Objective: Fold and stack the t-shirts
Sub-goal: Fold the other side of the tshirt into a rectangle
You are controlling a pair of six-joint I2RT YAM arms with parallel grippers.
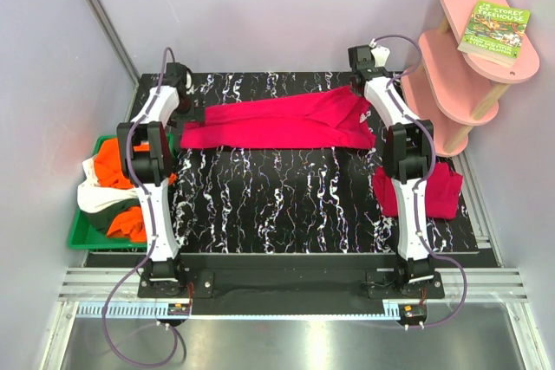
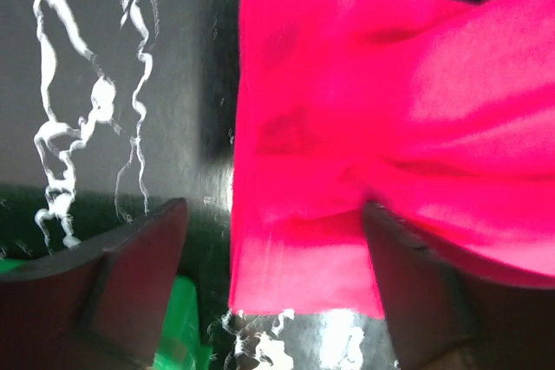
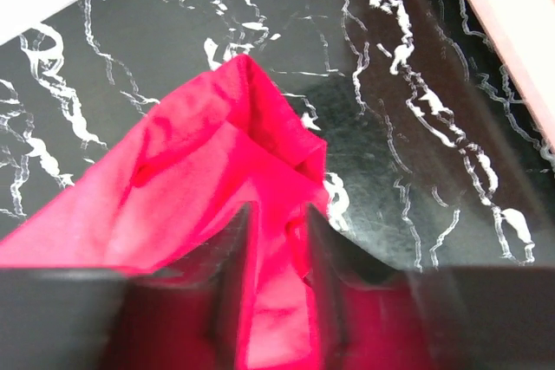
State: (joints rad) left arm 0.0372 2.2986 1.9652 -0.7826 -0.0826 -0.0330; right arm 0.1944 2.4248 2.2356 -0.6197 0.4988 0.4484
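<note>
The crimson t-shirt (image 1: 277,123) lies stretched along the far worktop (image 1: 286,205). Left fingers (image 2: 130,275) stand wide apart. Right fingers (image 3: 334,253) narrowly straddle its corner; whether they pinch it, I cannot tell. Withdrawing could snag and rumple it.

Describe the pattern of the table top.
Table top: black with white marble veins, best in top external view.

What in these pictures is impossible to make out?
- Top view: the right arm covers part of the folded crimson shirt.
- Top view: the left arm hides how many piled shirts fill the green tray.
- Right wrist view: bunched cloth hides whether the right gripper pinches the long crimson shirt.
</note>
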